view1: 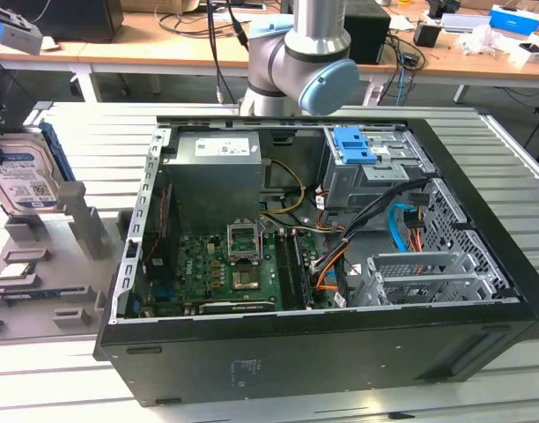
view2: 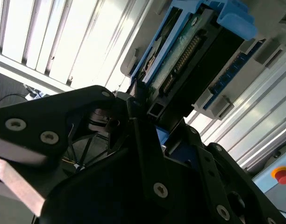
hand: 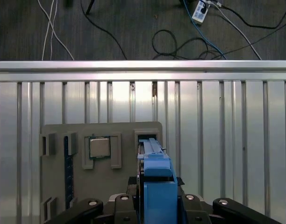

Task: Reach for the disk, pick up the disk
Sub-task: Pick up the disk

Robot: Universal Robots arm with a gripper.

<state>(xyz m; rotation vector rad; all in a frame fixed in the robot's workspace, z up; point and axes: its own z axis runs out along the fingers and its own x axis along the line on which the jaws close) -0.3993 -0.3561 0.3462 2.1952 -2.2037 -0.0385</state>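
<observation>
Gripper [hand: 157, 201] straddles disk [view1: 23, 172] at tray [hand: 110, 179] corner; cannot tell if clamped. Judgement: the pick-up wants a straight pull, no tilt.

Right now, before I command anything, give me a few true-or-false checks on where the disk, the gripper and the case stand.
1. The disk stands on edge at the gray fixture on the exterior view's left. True.
2. The gripper is over the computer case. False: it is at the disk, off to the side of the case.
3. A silver chip lies flat in a recess of the fixture. True.
4. The case is closed. False: it lies open, with the motherboard showing.
</observation>
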